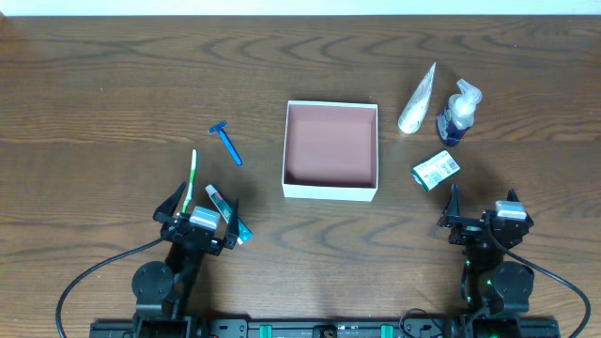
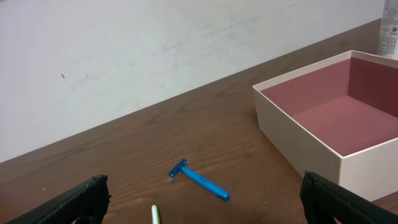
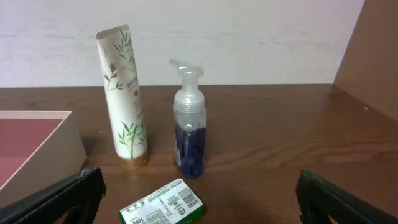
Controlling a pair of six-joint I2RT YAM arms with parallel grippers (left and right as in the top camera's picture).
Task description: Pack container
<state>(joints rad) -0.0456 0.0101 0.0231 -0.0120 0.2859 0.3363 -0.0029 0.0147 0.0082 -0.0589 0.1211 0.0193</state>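
Note:
The container [image 1: 330, 192], a square white box with a pinkish-brown inside, sits mid-table with nothing in it. My left gripper [image 1: 201, 208] stands open at the front left, over a green toothbrush [image 1: 192, 178] and a small toothpaste tube [image 1: 223, 211]. In the left wrist view the gripper [image 2: 205, 208] is open, with a blue razor [image 2: 199, 179] ahead and the container [image 2: 298, 134] to the right. My right gripper [image 1: 484, 208] is open at the front right. In its view the gripper [image 3: 199, 202] holds nothing, and a green soap box [image 3: 163, 205] lies just ahead.
A blue razor [image 1: 225, 144] lies left of the container. Right of it stand a white bamboo-print tube [image 1: 418, 101] and a blue pump bottle [image 1: 458, 115], with the soap box [image 1: 436, 171] in front of them. A pale wall runs along the table's far edge.

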